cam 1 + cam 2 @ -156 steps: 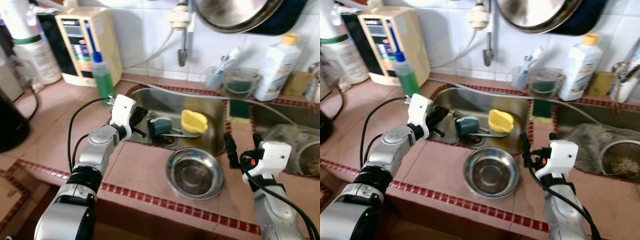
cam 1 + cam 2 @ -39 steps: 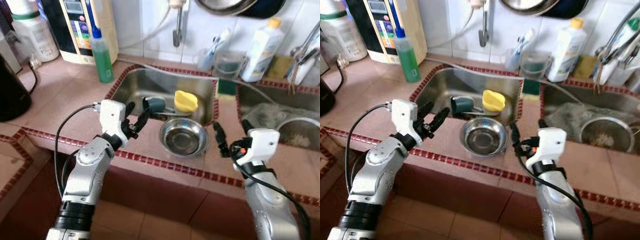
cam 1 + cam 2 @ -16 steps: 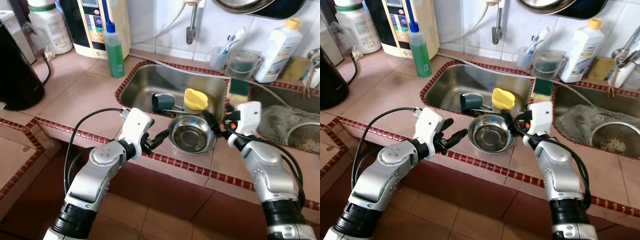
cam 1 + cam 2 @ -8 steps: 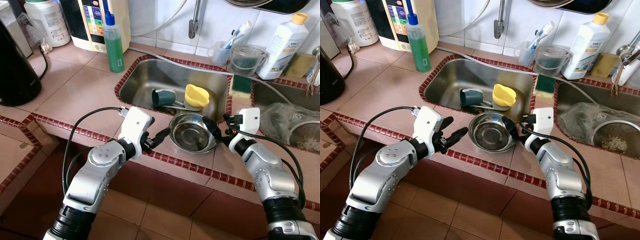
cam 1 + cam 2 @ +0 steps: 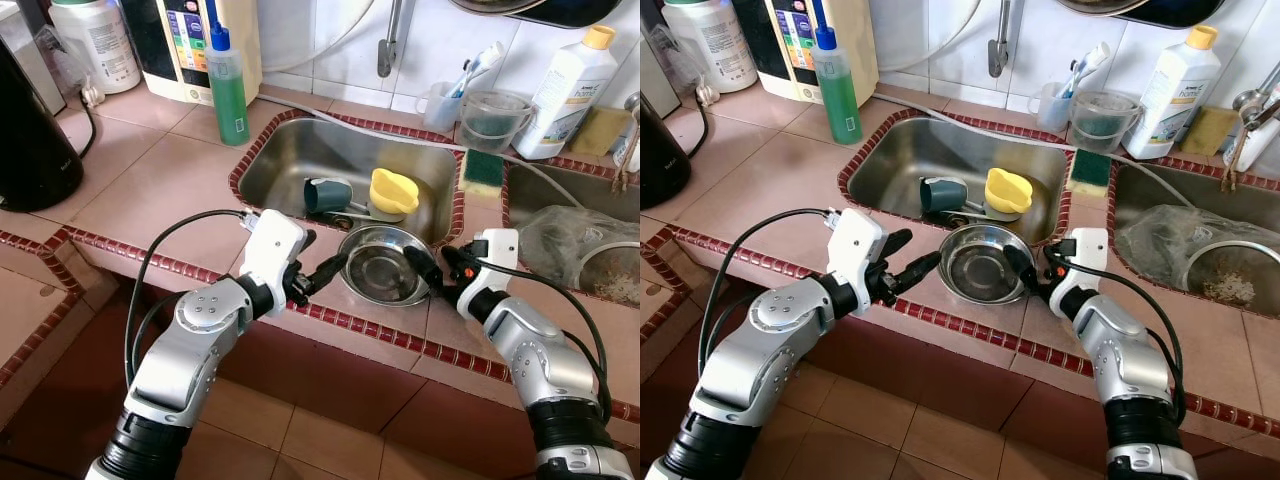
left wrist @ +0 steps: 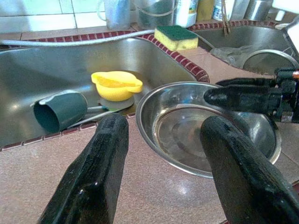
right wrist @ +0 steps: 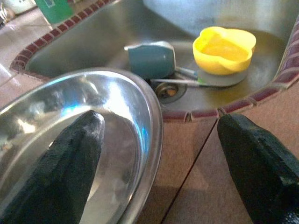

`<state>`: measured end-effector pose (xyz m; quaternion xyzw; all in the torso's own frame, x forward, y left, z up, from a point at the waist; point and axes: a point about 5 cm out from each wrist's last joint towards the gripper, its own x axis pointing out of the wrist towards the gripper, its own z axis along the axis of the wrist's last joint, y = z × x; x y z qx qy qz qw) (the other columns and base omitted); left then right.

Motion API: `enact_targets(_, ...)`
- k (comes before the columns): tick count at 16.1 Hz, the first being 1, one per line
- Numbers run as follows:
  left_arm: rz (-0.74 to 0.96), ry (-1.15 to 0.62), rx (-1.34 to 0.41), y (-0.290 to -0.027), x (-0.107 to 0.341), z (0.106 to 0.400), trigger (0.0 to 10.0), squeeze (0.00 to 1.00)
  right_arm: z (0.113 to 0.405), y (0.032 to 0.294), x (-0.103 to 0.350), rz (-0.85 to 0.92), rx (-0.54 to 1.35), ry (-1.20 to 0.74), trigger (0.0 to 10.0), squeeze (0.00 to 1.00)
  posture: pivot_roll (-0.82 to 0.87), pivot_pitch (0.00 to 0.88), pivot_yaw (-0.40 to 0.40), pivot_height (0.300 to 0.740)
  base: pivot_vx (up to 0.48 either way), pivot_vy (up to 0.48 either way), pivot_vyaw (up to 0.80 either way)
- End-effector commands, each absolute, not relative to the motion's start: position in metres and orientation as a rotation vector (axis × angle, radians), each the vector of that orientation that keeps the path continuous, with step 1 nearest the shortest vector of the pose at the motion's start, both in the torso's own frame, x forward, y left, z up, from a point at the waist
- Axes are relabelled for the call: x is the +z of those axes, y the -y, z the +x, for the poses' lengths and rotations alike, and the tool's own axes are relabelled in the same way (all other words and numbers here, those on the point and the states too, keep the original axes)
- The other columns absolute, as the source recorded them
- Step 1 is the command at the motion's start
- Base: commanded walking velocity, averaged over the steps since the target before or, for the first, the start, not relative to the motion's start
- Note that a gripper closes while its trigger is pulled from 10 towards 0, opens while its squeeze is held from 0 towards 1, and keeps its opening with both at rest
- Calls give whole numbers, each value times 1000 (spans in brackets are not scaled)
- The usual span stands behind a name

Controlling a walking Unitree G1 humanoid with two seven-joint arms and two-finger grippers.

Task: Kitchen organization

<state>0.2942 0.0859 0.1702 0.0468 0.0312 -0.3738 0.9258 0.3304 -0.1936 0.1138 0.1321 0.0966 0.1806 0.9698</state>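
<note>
Steel bowl (image 5: 382,264) is sitting on the tiled tabletop (image 5: 150,190) at the sink's (image 5: 300,165) front edge. Right claw (image 7: 159,140), fingers apart, is straddling the bowl's rim. Left claw (image 6: 163,154), fingers apart, is pointing at the bowl's opposite side, just short of it.

A terracotta-tiled kitchen counter (image 5: 150,190) with a dark red trim edge holds two stainless sinks (image 5: 300,165) set side by side. White wall tiles (image 5: 330,40) rise behind them, with a tap (image 5: 385,45) hanging over the nearer sink. The floor (image 5: 340,420) below is reddish-brown tile. Daylight falls evenly across the counter.
</note>
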Motion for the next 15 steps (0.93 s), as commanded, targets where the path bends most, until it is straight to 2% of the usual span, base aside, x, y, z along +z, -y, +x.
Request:
enact_targets(1,99,-51,-783,-82,173,291,10000,0,328,196,109,284,360,-219,9608,0,-79,100,-39,740,0,0,0)
enact_targets(2,93,-49,-786,-81,173,290,10000,0,327,195,109,318,384,-231,4078,0,-78,99,-42,740,0,0,0)
enact_targets(3,91,-49,-787,-81,173,290,10000,0,327,194,109,321,389,-236,667,0,-77,98,-45,740,0,0,0)
enact_targets(4,88,-49,-787,-81,173,289,10000,0,327,194,109,314,392,-237,392,0,-76,98,-47,740,0,0,0)
enact_targets(5,82,-48,-794,-80,173,288,10000,0,327,194,109,314,396,-240,627,0,-76,96,-49,740,0,0,0)
enact_targets(6,78,-51,-810,-79,173,286,10000,0,327,193,108,319,399,-244,0,0,-74,96,-50,740,0,0,0)
enact_targets(15,99,-64,-856,-74,168,278,10000,0,333,191,113,327,414,-242,0,0,-72,77,-54,740,0,0,0)
